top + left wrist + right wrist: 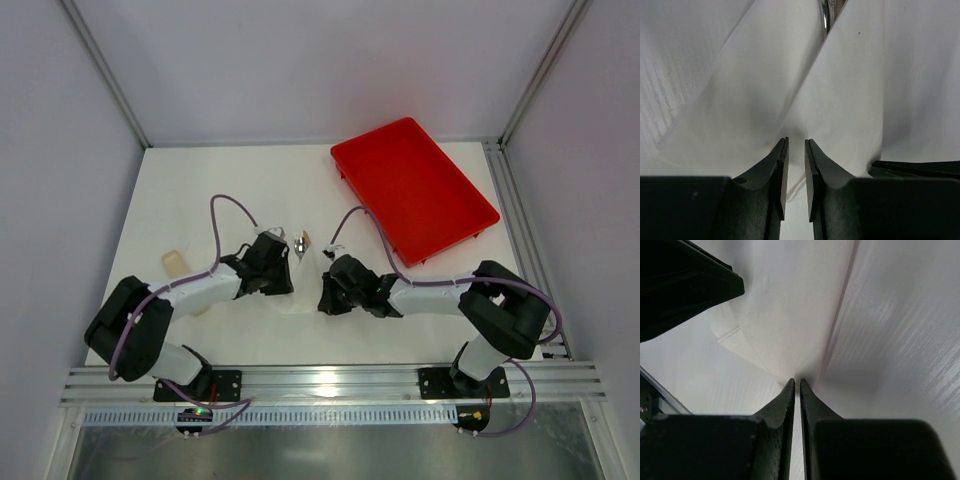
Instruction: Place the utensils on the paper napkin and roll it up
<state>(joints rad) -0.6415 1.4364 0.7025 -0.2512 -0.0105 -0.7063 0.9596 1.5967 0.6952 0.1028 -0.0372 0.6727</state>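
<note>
gently is the word here, i think: both grippers should carry the paper napkin [765, 90] over the utensils [303, 243] together, level and slow, so the thin sheet neither tears nor lets the cutlery slide out. the left gripper [796, 142] holds its jaws slightly apart over the napkin, and the right gripper [795, 382] is clenched on the same sheet. both arms reach low over the table [250, 190], wrists facing, with shiny utensil heads showing between them.

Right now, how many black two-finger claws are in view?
2. The left claw and the right claw face each other mid-table, only the right one pinching a fold of the thin white paper napkin.
</note>
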